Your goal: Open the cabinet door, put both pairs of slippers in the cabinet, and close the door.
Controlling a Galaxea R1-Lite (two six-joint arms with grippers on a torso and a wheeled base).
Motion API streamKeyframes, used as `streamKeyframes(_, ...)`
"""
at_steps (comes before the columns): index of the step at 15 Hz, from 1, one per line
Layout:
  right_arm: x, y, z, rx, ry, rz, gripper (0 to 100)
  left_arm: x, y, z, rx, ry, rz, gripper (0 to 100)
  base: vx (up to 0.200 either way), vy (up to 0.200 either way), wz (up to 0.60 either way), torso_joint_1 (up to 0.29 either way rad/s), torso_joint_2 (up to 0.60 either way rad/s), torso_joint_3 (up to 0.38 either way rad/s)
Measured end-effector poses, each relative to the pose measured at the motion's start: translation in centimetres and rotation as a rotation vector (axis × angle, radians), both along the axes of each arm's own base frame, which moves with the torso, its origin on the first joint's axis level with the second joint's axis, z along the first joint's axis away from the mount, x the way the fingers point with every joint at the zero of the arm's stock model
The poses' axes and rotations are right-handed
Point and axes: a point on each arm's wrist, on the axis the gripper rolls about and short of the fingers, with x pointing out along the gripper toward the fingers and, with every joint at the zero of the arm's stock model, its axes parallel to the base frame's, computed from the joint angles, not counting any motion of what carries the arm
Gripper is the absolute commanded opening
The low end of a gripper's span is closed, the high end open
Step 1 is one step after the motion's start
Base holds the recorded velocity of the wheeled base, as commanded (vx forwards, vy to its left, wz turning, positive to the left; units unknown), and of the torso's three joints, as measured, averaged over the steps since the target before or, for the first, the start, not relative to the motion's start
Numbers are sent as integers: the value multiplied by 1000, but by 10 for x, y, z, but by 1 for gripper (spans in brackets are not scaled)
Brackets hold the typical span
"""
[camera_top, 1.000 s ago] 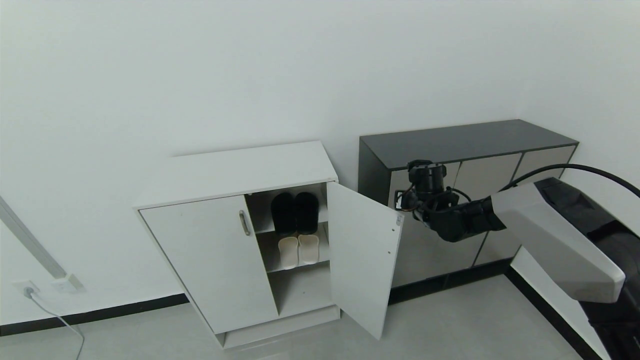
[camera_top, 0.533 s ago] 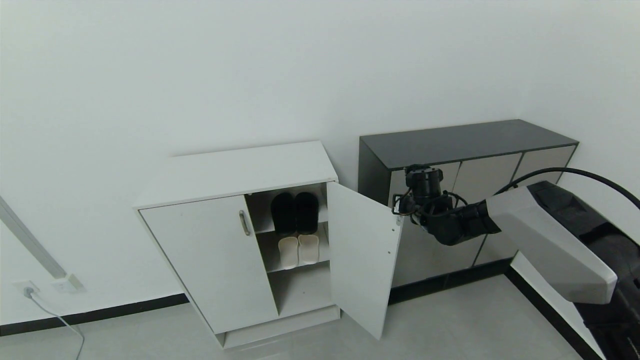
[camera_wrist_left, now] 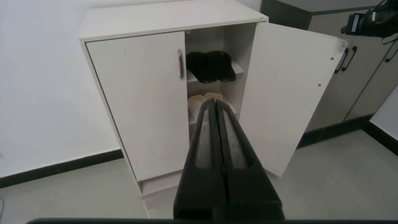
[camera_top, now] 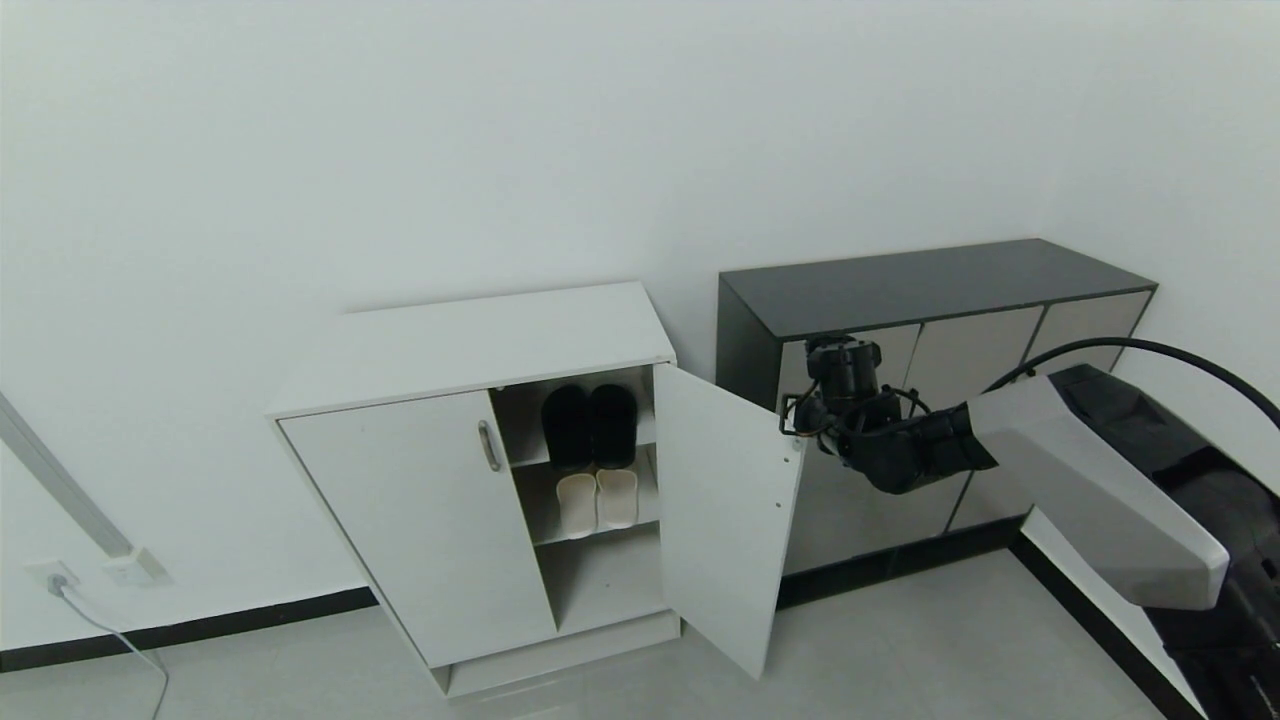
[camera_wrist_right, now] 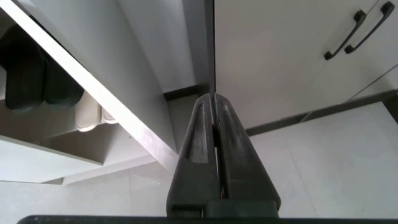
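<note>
- The cabinet door (camera_top: 725,510) is standing open, swung out from the right side of the white cabinet (camera_top: 470,350). The other door (camera_top: 420,520) is sitting shut.
- Both pairs are already lying inside. The black slippers (camera_top: 590,425) are on the upper shelf (camera_top: 527,463) and the cream slippers (camera_top: 597,500) on the shelf below (camera_top: 548,538), each pair side by side. So, in my judgement, only the closing is remaining.
- The right end effector (camera_top: 792,425) is sitting at the top of the door's free edge, on its outer side, with the fingers pressed together and gripping nothing. Whether it is touching the board, I cannot tell.
- The left end effector (camera_wrist_left: 216,109) is also closed and empty. It is pointing toward the open compartment from farther back.
- To close well, I am thinking the closed fingers should be pushing flat on the outer face, a little inside the edge. On the thin edge itself they could be slipping off.
- The push should be following the arc around the hinges and slowing before the door is meeting the frame, so that it is not bouncing back.
- The left arm should be keeping out of the door's path.
- The door is looking like a flat, hard board with a smooth matte white coating — such a surface is giving little friction.
- The black slippers are looking soft and rounded, the cream ones smooth and moulded.
- Beside the white cabinet, a dark cabinet (camera_top: 930,285) with grey fronts is standing on the pale floor (camera_top: 900,640).
</note>
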Motion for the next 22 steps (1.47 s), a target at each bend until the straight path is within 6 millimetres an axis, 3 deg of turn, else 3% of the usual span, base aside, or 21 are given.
streamKeyframes(13,-10,13,-8,-15,54,28,0,0,0,0,-1,0,1,0,0,0,0,0,0,0)
streamKeyframes(18,-52,50,-2,-15,87,119,0,0,0,0,-1,0,1,0,0,0,0,0,0,0)
streamKeyframes(22,-108,89,14,-3,78,249,0,0,0,0,-1,0,1,0,0,0,0,0,0,0)
